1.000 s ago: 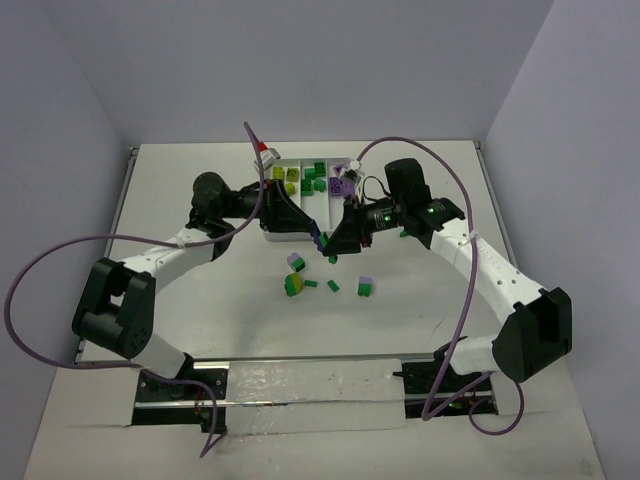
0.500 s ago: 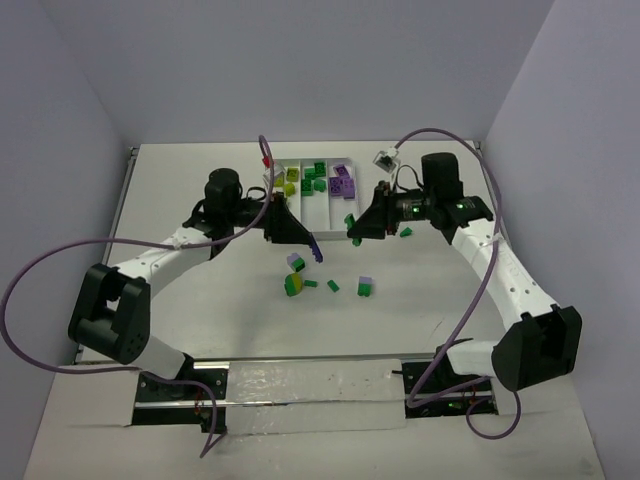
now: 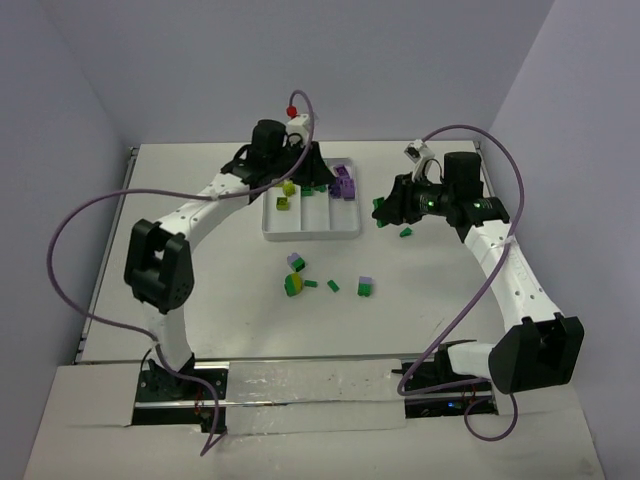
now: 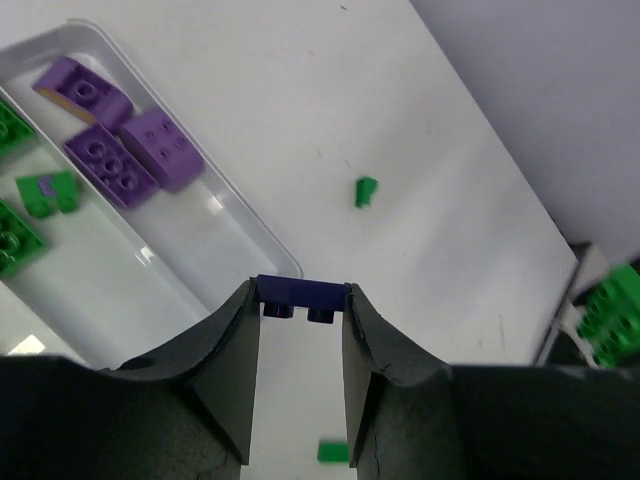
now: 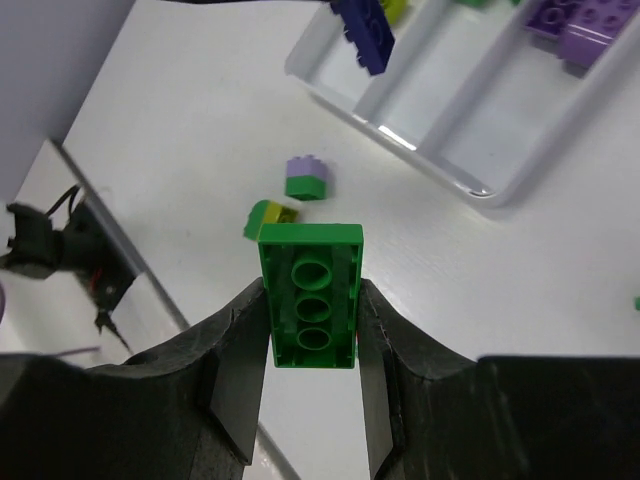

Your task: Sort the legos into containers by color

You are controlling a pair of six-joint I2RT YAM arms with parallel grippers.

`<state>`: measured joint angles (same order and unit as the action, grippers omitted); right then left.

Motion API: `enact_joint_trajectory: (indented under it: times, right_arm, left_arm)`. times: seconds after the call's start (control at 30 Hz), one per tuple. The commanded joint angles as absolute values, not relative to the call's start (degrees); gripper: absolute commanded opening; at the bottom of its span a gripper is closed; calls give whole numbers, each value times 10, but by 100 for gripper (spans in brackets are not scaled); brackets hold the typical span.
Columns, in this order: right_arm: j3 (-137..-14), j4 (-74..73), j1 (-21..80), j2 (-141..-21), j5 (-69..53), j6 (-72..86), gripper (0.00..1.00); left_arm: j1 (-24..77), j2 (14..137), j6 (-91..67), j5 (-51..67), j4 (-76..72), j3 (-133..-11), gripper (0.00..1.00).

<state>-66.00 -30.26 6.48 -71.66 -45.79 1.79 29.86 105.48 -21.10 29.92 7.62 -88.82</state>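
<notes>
Left claw (image 4: 300,293): clamped on a dark purple brick (image 4: 300,290), pinched by its long sides.
Right claw (image 5: 311,295): clamped on a green brick (image 5: 310,300) by its long side walls.
Handling: judged light, rigid, slick plastic. Flat opposite walls are the place to grip, and a skewed pinch may twist a brick out.
Tray (image 4: 195,235): just ahead of the left claw; left of the right claw.
Left wrist and top view: three purple bricks (image 4: 105,170) in the end compartment.
Right wrist only: the green brick's hollow underside. Right wrist and top view: a lilac-topped stack (image 5: 307,178) on the desk (image 5: 200,120) just beyond the tips.
Top view: loose legos lie well behind both claws.
</notes>
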Motion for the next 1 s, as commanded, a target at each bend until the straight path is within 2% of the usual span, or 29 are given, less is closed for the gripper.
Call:
enact_joint_trajectory:
  times: [0.0, 0.23, 0.5, 0.63, 0.73, 0.8, 0.87, 0.93, 0.97]
  right_arm:
    - [-659, -295, 52, -704, -386, 33, 0]
    - [-654, -293, 48, -706, -378, 34, 0]
    - [-652, -291, 47, -711, -380, 34, 0]
    - [-657, -292, 47, -720, -378, 38, 0]
    - [-663, -293, 47, -725, -372, 39, 0]
    - [-664, -292, 47, -726, -365, 40, 0]
    - [-664, -288, 47, -727, -344, 42, 0]
    - [-668, -287, 47, -732, -314, 48, 0]
    - [-672, -287, 47, -735, -303, 50, 0]
  left_arm:
    - [325, 1147, -204, 174, 169, -1006, 0]
    - [344, 1267, -187, 132, 227, -1120, 0]
    - [356, 1324, -164, 125, 267, -1161, 4]
    - [358, 1337, -164, 123, 277, -1165, 20]
    - [358, 1341, -166, 119, 282, -1172, 41]
    - [358, 1343, -163, 109, 292, -1190, 50]
    - [358, 1346, -158, 102, 305, -1211, 66]
    - [356, 1348, -148, 90, 324, -1240, 74]
    - [355, 1347, -144, 85, 330, -1252, 75]
